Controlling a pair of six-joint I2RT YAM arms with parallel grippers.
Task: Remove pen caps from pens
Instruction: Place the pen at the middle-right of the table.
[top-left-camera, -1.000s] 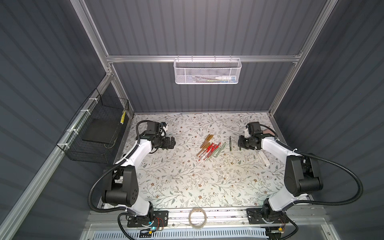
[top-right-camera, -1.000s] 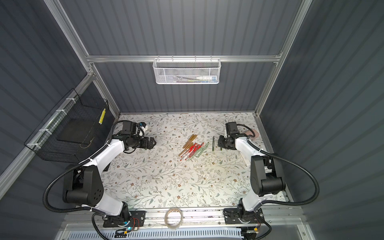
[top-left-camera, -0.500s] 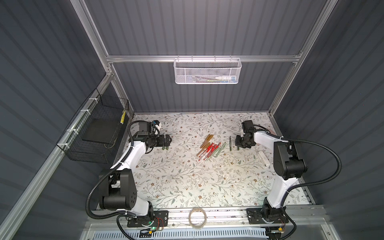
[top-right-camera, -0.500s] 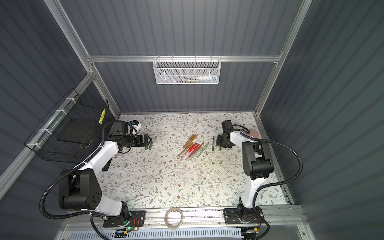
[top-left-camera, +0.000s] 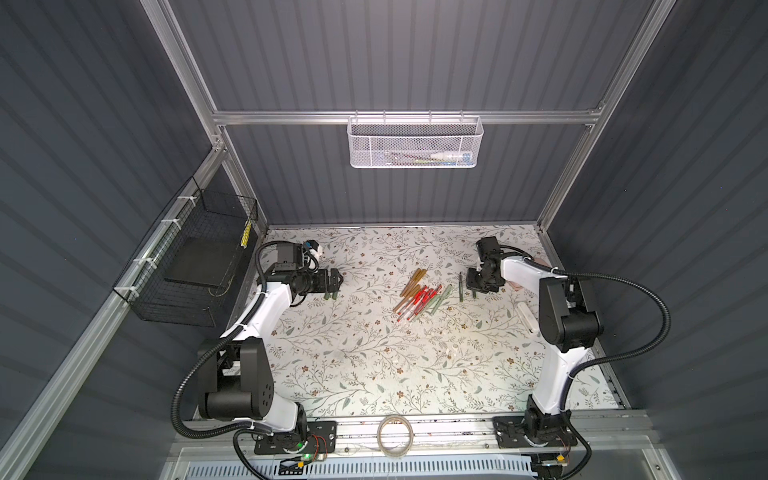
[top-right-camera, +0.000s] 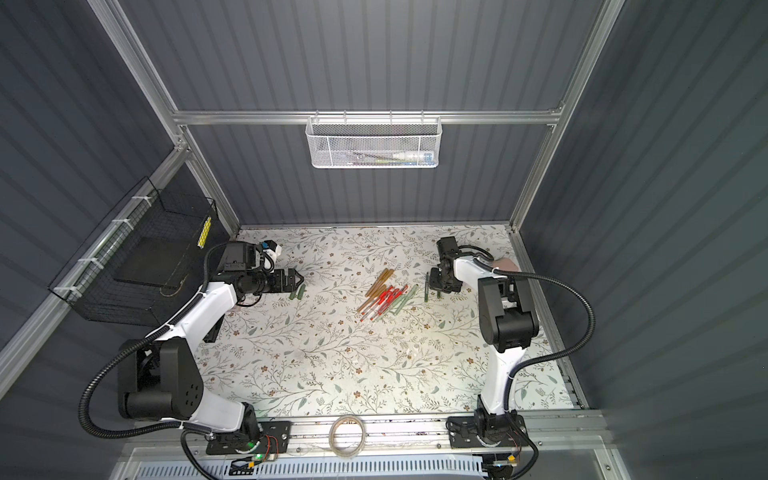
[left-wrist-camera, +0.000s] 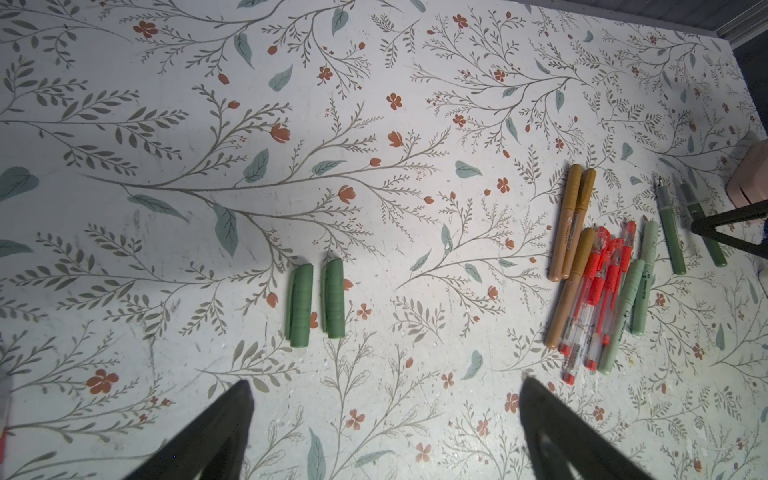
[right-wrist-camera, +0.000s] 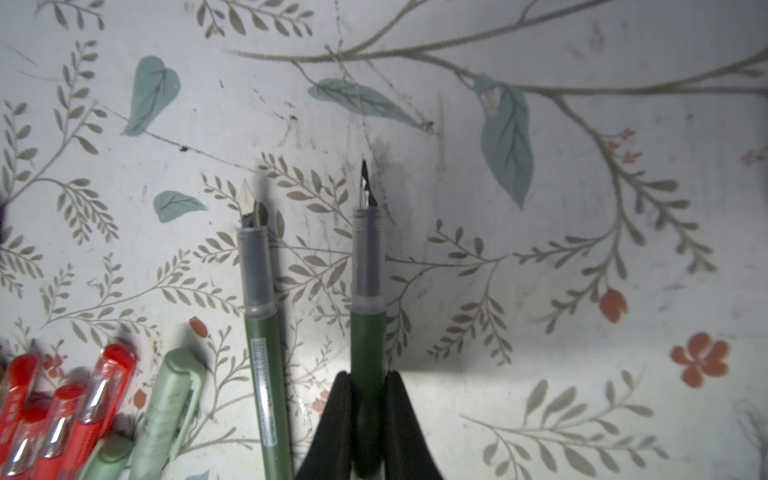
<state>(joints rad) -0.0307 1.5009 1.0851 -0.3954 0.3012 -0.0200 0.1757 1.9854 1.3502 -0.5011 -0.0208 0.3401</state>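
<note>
On the flower-patterned table (top-left-camera: 374, 374), the right gripper (right-wrist-camera: 368, 380) pinches a dark green pen (right-wrist-camera: 367, 332) by its barrel, the bare nib pointing away from the fingers. A second uncapped pen (right-wrist-camera: 264, 353) lies just beside it. The left gripper (left-wrist-camera: 384, 382) has its fingers spread wide and holds nothing; two dark green caps (left-wrist-camera: 301, 305) lie side by side ahead of them, not touching. The capped pens (left-wrist-camera: 594, 282) lie piled between the arms.

I read 2 identical arms. The left arm (top-left-camera: 270, 307) and right arm (top-left-camera: 555, 382) have white link shells with black cylindrical joint housings. 1 black corrugated conduit (top-left-camera: 602, 275) loops along each arm. Each base plate (top-left-camera: 328, 428) is black; thin red wires (top-left-camera: 319, 441) sit at the left one. The left gripper (left-wrist-camera: 385, 381) has matte black fingers (left-wrist-camera: 216, 440) tapering to points.
</note>
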